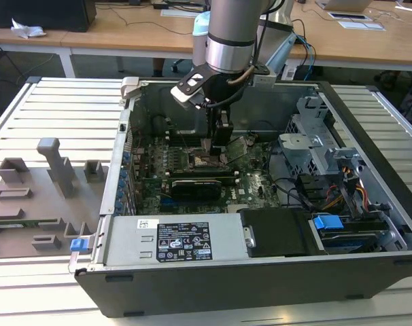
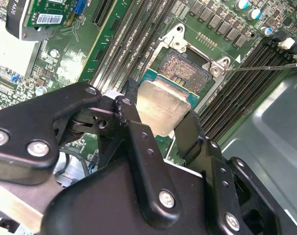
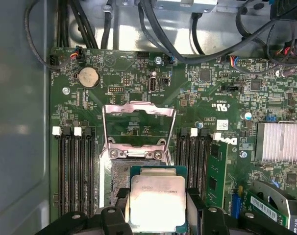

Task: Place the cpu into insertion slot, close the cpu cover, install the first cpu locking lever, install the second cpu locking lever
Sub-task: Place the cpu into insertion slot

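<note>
My gripper (image 3: 157, 208) is shut on the cpu (image 3: 157, 200), a flat square chip with a pale metal face, its black fingers (image 2: 187, 133) pressing two opposite edges. The chip hangs just above the insertion slot (image 2: 185, 68), overlapping its near side, so part of the dark socket bed shows beyond it. The cpu cover (image 3: 138, 125), a silvery frame with a window, stands swung up open behind the insertion slot (image 3: 120, 176). A thin wire locking lever (image 2: 261, 67) sticks out sideways from a socket corner. In the exterior view the gripper (image 1: 209, 141) reaches down into the open case over the slot (image 1: 206, 161).
Long black memory slots (image 3: 75, 171) flank the socket on both sides. A finned heatsink (image 3: 278, 142) and a green card (image 3: 217, 171) sit nearby. Case walls (image 1: 128, 129), the power supply (image 1: 172, 241) and a drive cage (image 1: 315, 146) surround the board. A grey fixture plate (image 1: 36, 197) lies outside.
</note>
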You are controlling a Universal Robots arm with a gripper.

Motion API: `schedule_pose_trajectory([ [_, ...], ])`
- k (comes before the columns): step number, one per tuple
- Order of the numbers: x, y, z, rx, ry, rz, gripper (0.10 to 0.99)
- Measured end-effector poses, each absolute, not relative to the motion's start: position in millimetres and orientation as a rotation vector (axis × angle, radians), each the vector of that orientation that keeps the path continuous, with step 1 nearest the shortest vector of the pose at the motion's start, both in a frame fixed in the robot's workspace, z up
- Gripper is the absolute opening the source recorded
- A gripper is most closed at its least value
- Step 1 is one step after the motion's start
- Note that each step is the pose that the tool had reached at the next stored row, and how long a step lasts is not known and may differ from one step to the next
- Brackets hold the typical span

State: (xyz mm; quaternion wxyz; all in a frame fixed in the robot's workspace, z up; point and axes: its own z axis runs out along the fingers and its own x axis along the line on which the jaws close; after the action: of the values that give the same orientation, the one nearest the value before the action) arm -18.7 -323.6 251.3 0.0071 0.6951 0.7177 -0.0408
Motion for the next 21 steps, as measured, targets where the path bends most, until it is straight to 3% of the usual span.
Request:
schedule_pose_trajectory([
  [21, -19, -307, 245, 2.174, 2.244, -0.128, 0.541],
])
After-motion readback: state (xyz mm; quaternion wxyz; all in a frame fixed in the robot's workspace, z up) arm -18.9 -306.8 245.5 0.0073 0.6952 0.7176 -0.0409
